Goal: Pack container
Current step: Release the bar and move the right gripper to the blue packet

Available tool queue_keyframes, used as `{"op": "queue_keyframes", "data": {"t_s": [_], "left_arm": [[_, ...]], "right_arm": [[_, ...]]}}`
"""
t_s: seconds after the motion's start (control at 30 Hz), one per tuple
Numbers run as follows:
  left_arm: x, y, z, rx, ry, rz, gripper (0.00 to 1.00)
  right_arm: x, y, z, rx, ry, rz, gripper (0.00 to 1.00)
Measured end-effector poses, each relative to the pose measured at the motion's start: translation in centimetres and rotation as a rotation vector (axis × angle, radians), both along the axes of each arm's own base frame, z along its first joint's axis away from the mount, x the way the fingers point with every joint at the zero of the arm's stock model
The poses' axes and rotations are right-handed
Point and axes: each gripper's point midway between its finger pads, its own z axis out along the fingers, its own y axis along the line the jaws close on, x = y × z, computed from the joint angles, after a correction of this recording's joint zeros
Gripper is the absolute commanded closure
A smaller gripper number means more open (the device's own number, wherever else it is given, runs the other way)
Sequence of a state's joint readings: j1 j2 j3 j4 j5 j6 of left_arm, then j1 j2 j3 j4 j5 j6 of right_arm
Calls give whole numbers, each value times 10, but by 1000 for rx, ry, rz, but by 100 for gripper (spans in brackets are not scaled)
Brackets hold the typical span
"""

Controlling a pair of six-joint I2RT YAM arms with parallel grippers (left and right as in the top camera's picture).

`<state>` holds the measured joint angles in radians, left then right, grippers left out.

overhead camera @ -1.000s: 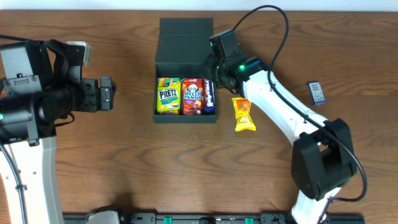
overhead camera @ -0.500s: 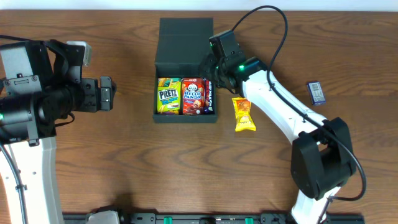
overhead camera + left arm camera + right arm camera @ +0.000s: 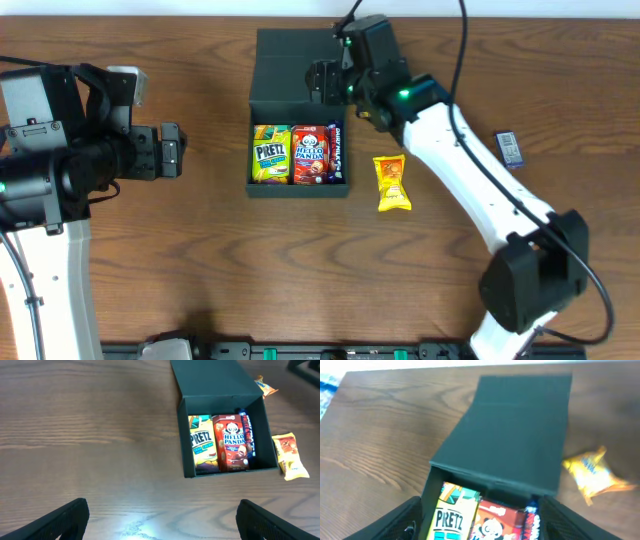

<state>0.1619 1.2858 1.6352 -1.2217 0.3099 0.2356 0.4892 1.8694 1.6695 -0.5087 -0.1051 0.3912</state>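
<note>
Snacks (image 3: 310, 153) are filling the container (image 3: 298, 189); yellow packet (image 3: 391, 184) is waiting at its four o'clock; left hand (image 3: 172, 150) and right hand (image 3: 320, 82) are gaping, empty.

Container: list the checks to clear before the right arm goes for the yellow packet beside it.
1. Lid of the container folded back, cavity uncovered: ok.
2. Right gripper open with nothing between its fingers: ok.
3. Yellow packet lies flat to the right of the container, nothing on top of it: ok.
4. Room left inside beside the Pretz box, Hello Panda box and dark blue bar: cannot tell; they nearly span the width.
5. Left gripper open and well apart from the container: ok.
</note>
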Motion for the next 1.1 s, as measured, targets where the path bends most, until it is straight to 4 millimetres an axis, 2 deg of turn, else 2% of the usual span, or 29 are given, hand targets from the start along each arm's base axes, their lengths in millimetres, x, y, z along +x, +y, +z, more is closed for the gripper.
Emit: {"op": "queue_keyframes", "data": {"t_s": [0.17, 0.33, 0.67, 1.0, 1.1], "left_arm": [[0, 0, 0, 0, 0, 0, 5], [0, 0, 0, 0, 0, 0, 5], [0, 0, 0, 0, 0, 0, 5], [0, 0, 0, 0, 0, 0, 5], [0, 0, 0, 0, 0, 0, 5]], "right_arm": [[-3, -26, 16, -66, -35, 4, 21], [4, -75, 18, -153, -34, -65, 20], [8, -198, -5, -307, 94, -258, 15], [-2, -298, -16, -486, 157, -335, 12], [-5, -327, -26, -531, 184, -333, 12]]}}
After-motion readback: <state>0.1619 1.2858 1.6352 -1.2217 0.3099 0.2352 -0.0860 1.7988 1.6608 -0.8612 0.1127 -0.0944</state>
